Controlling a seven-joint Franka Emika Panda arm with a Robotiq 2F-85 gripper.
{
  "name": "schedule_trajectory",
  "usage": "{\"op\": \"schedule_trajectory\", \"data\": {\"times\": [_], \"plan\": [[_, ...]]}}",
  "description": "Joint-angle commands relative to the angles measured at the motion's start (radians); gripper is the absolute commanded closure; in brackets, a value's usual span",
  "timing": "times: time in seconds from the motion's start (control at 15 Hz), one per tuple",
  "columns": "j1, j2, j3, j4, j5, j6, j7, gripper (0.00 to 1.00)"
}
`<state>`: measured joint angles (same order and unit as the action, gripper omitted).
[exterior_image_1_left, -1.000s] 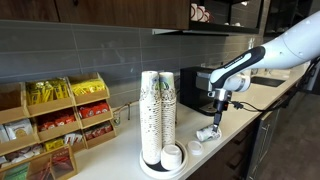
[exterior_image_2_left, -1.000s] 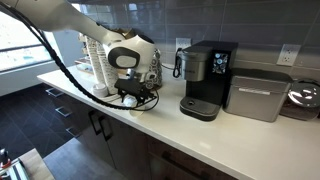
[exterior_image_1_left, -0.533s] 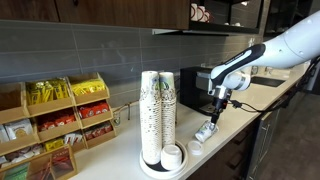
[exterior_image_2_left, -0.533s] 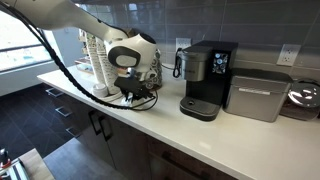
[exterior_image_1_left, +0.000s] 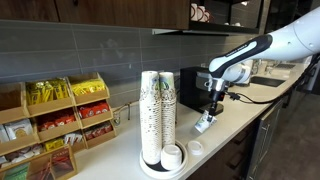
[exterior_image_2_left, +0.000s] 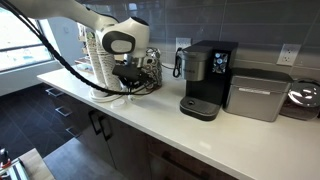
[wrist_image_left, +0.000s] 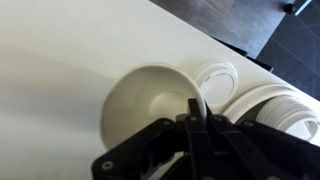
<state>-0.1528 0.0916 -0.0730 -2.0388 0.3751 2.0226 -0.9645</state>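
A white paper cup (exterior_image_1_left: 205, 123) hangs tilted just above the white counter (exterior_image_1_left: 240, 118), and my gripper (exterior_image_1_left: 213, 108) is shut on its rim. In the wrist view the cup's open mouth (wrist_image_left: 148, 108) faces the camera, with the dark fingers (wrist_image_left: 192, 112) pinching its right edge. A white lid (exterior_image_1_left: 195, 147) lies flat on the counter just below the cup; the wrist view shows the lid (wrist_image_left: 215, 80) behind the cup. Among the arm and cables, the gripper (exterior_image_2_left: 128, 82) is in an exterior view, but the cup is hard to make out there.
Tall stacks of printed paper cups (exterior_image_1_left: 157, 112) stand on a round tray (exterior_image_1_left: 150, 168) beside the gripper. A black coffee machine (exterior_image_2_left: 205, 80) and a grey box (exterior_image_2_left: 256, 95) sit further along the counter. Wooden racks of snack packets (exterior_image_1_left: 60, 118) stand against the wall.
The gripper has risen and shut on the cup's rim.
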Motion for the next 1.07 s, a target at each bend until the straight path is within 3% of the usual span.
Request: {"op": "schedule_trajectory", "data": {"times": [0.0, 0.53, 1.0], "plan": [[0.050, -0.068, 0.012, -0.022, -0.203, 0.056, 0.107, 0.99], [0.143, -0.075, 0.077, -0.026, -0.689, 0.066, 0.333, 0.99], [0.176, -0.009, 0.103, -0.024, -0.829, 0.064, 0.366, 0.99]]}}
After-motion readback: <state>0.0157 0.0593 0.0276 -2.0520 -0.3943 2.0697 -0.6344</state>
